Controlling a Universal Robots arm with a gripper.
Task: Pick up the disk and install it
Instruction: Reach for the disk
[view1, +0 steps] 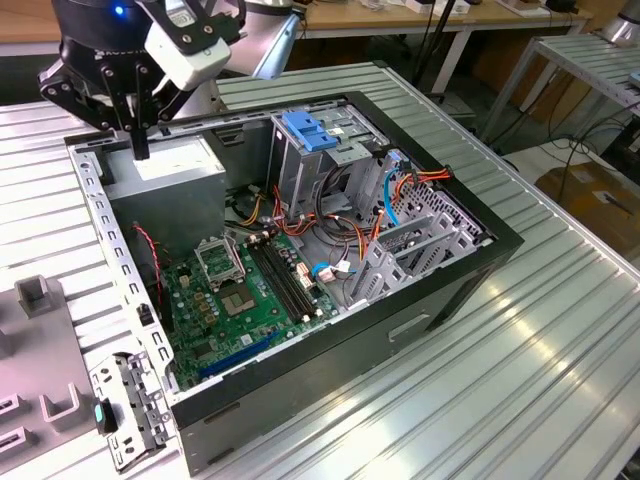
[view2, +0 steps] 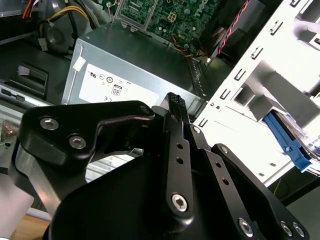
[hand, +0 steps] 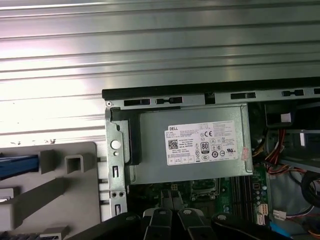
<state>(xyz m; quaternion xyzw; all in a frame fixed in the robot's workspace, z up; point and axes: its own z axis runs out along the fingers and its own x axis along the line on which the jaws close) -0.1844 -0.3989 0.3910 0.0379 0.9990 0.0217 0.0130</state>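
My gripper (view1: 140, 150) hangs over the back left corner of the open computer case (view1: 500, 240), above the grey power supply (view1: 165, 170). Its black fingers are pressed together with nothing between them, as seen in both wrist views (view2: 176, 100) (hand: 171, 197). The disk shows as a bright blue rail edge (hand: 17, 166) lying in the grey fixture plate (hand: 65, 200) outside the case wall; the second wrist view catches the same blue rail (view2: 287, 142). The gripper is apart from it, with the case wall between them.
Inside the case are the green motherboard (view1: 250, 290), a tall grey drive cage with a blue latch plate (view1: 310, 130), orange and light-blue cables (view1: 388, 200), and a loose metal bracket (view1: 130, 405) by the front left corner. Ribbed metal tabletop (view1: 560, 350) surrounds the case.
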